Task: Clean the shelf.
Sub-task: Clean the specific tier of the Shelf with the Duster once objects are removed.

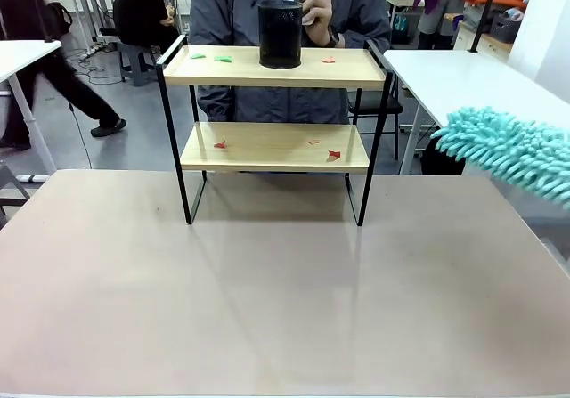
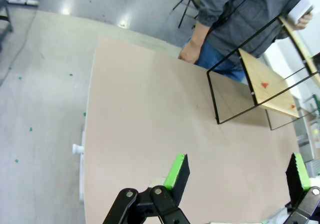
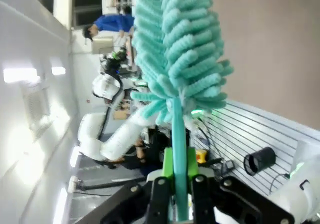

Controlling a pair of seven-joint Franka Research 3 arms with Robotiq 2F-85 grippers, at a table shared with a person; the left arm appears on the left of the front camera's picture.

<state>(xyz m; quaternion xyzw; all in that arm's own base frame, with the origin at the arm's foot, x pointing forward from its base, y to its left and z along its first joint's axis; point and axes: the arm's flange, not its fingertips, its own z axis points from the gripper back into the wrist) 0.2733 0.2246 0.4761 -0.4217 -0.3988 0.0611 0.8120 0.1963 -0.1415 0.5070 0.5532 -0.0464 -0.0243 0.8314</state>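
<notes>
The shelf stands at the table's far middle, with two light wooden boards in a black frame. Small red and green scraps lie on both boards. A black mesh cup rests on the top board, and a person's hand is behind it. A fluffy teal duster reaches in from the right, level with the lower board and apart from the shelf. My right gripper is shut on the duster's teal handle. My left gripper is open over the table, with the shelf farther off.
The person stands just behind the shelf, their other hand at the table's far edge. The tan table spreads wide in front of the shelf. White tables stand beyond on the right, and other people are in the background.
</notes>
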